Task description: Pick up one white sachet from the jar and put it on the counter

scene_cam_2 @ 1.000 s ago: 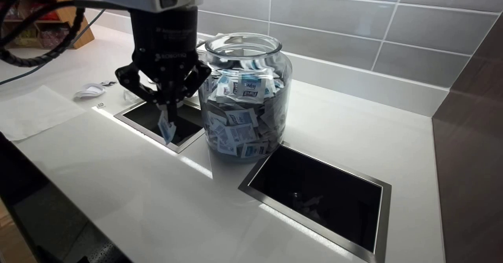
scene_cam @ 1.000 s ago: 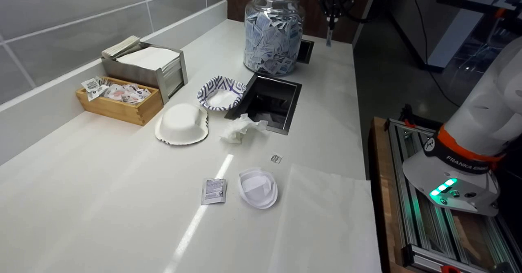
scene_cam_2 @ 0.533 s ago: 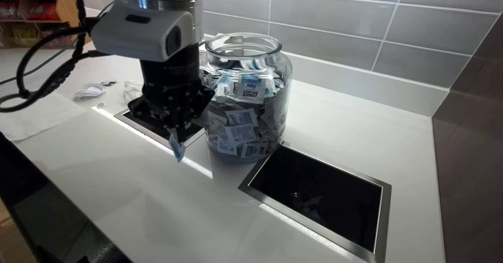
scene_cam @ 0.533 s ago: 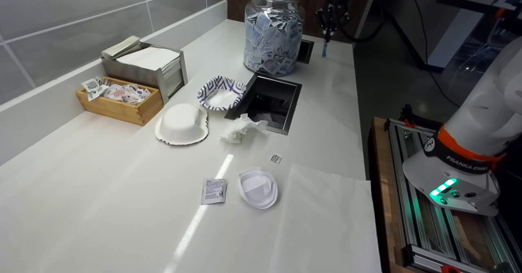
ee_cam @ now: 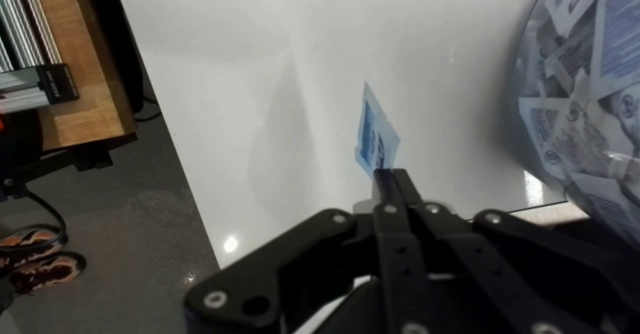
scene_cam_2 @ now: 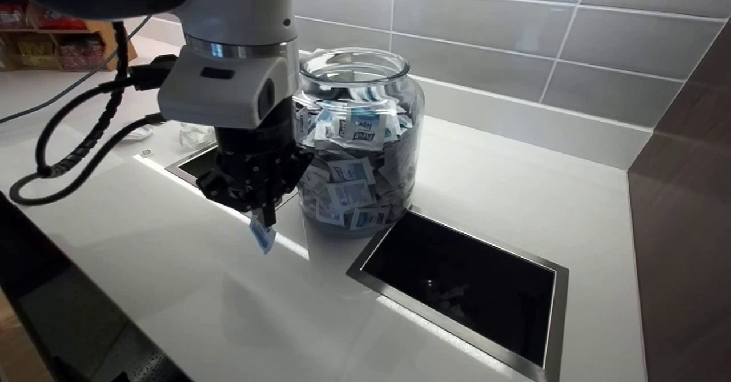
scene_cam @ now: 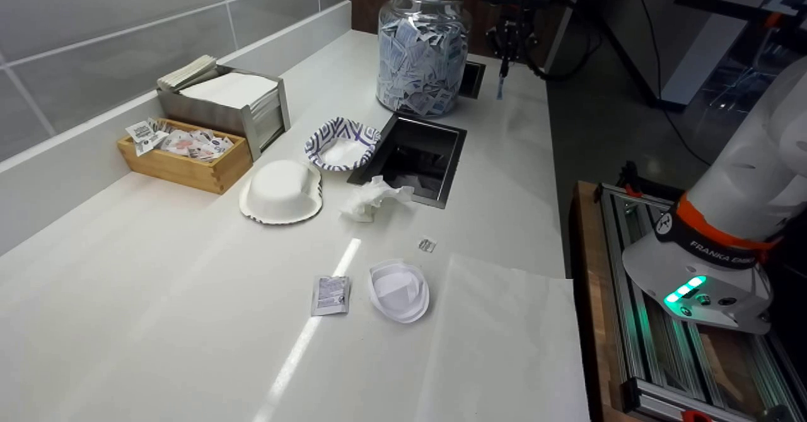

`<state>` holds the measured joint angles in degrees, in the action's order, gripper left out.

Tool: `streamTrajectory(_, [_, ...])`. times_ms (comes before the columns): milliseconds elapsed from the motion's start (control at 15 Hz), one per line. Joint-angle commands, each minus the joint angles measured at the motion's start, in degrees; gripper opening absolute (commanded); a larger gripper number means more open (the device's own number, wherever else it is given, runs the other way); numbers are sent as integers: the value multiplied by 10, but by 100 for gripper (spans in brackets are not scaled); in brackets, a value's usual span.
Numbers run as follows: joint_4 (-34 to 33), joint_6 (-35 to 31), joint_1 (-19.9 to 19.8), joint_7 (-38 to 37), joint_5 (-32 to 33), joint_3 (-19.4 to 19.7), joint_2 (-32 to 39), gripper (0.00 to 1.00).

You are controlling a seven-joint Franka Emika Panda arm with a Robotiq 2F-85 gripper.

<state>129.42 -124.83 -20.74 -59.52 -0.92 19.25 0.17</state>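
My gripper point(scene_cam_2: 266, 221) is shut on one white and blue sachet point(scene_cam_2: 262, 239), which hangs tilted from the fingertips above the counter point(scene_cam_2: 217, 302). In the wrist view, the fingertips point(ee_cam: 392, 176) are together and the sachet point(ee_cam: 376, 137) sticks out beyond them over bare counter surface point(ee_cam: 310, 104). The large clear glass jar point(scene_cam_2: 360, 159), full of sachets, stands beside the gripper. It shows at the right of the wrist view point(ee_cam: 585, 124) and at the back of an exterior view point(scene_cam: 423, 62). There the sachet point(scene_cam: 500, 87) is right of the jar.
Dark recesses with metal rims point(scene_cam_2: 445, 320) lie on both sides of the jar. Farther along are a patterned bowl point(scene_cam: 321, 138), an upturned bowl point(scene_cam: 280, 188), crumpled tissue point(scene_cam: 372, 201), a wooden packet box point(scene_cam: 183, 169) and a napkin holder point(scene_cam: 214, 119). The counter's edge point(ee_cam: 172, 142) is near.
My gripper has come down beside the jar, closer to the counter, with the sachet still held. In an exterior view it also shifted slightly right. The jar has not moved.
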Motion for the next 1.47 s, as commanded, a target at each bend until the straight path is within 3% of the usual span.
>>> streamTrajectory(0, [8, -12, 0, 13, 8, 6, 4, 10])
streamTrajectory(67, [8, -12, 0, 13, 9, 7, 5, 28])
streamTrajectory(667, [10, -8, 1, 13, 14, 7, 0, 95])
streamTrajectory(800, [10, 9, 2, 12, 18, 7, -7, 100])
streamTrajectory(1400, [23, 56, -2, -3, 116, -4, -87, 100])
